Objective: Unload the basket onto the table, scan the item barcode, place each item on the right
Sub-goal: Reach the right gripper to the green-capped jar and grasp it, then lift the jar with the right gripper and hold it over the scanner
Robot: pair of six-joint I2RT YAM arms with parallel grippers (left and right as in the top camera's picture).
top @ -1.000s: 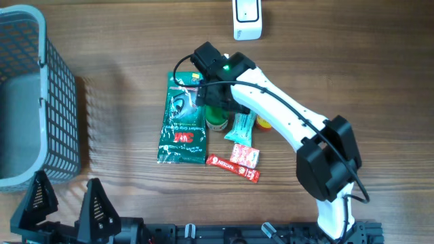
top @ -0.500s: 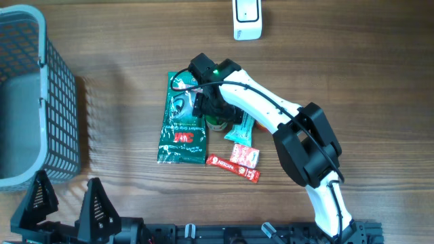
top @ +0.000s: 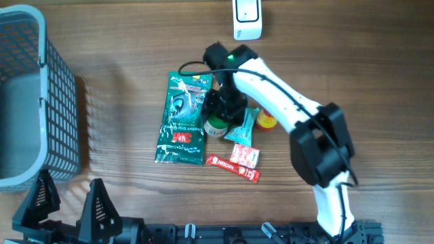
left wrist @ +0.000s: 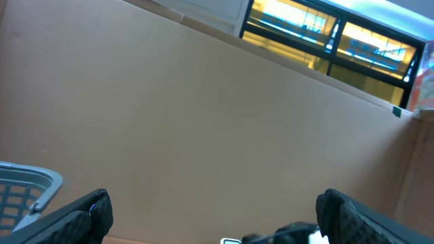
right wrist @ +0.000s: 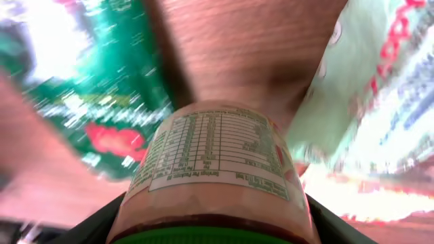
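The right claw (top: 222, 107) straddles a small green-capped bottle (right wrist: 213, 159), with a finger close at each side. It is pinching the bottle. A green packet (top: 182, 118) lies just beside it on the bench (top: 352, 61), and a white scanner (top: 247, 17) sits farther off. The left claw (left wrist: 213, 200) is spread wide, well apart.

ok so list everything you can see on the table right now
basket: one, grey-blue, left edge
scanner: one, white, top centre
pouch: one, green, centre
jar: one, green lid, beside pouch, between right tool's fingers
packet: one, teal, right of jar
small pack: one, red and white, below packet
stick: one, red, front of pile
yellow item: one, yellow-red, right of packet
left tool: one, black, front left, open
right tool: one, black, around jar
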